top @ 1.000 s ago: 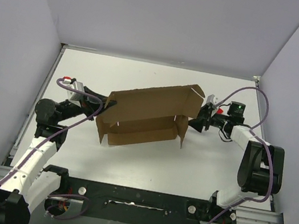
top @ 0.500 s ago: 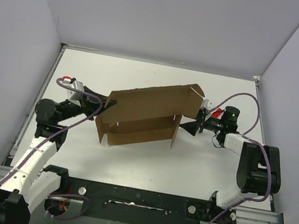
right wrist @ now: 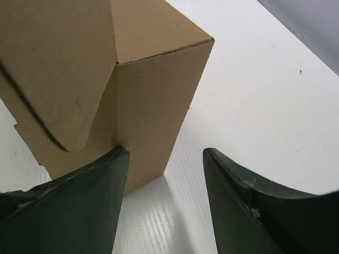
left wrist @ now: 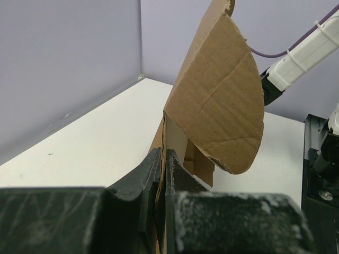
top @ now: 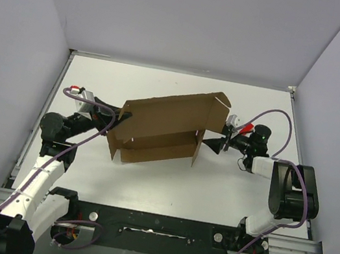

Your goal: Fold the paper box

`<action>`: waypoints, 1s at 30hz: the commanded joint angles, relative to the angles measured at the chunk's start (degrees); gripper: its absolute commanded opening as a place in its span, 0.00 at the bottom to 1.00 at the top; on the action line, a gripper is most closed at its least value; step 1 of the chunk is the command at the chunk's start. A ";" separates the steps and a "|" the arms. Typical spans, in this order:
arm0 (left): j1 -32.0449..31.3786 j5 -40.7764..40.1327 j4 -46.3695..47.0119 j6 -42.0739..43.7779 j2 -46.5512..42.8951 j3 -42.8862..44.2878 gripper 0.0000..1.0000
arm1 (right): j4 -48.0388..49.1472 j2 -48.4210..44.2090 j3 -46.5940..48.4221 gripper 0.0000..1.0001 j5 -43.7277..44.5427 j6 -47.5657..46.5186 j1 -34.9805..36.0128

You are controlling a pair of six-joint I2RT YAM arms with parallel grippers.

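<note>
Brown paper box (top: 163, 128), one wall clamped in the left gripper (left wrist: 161, 172), stands just ahead of the right gripper (right wrist: 165, 177), whose jaws are spread, empty.

On the counter (top: 164, 83) the box (top: 160, 128) lies mid-way, long axis left-right, right end farther back. At its left end the left fingers (left wrist: 140, 182) pinch its wall. The right fingers (right wrist: 85, 206) sit just beside its right end.
</note>
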 commanded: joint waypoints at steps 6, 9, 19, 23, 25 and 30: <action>0.05 -0.51 1.20 -0.76 -0.09 -0.40 0.00 | 5.19 -0.56 0.68 0.57 -4.34 1.79 1.50; 0.11 -0.50 1.12 -0.76 -0.17 -0.40 0.00 | 1.48 -1.21 1.00 0.54 -6.50 -1.41 1.50; 0.14 -0.33 1.03 -0.76 -0.69 -0.49 0.00 | -20.65 -4.82 4.18 0.51 -10.24 -16.93 1.41; 0.14 -0.24 0.89 -0.69 -0.88 -0.43 0.00 | -25.99 -5.39 5.46 0.52 -10.76 -20.77 1.50; 0.22 -0.23 0.77 -0.65 -0.91 -0.32 0.00 | -29.57 -5.70 6.15 0.53 -10.89 -24.32 1.50; 0.23 -0.49 0.51 -0.59 -1.29 -0.48 0.00 | -41.84 -5.95 9.49 0.54 -12.03 -33.88 0.81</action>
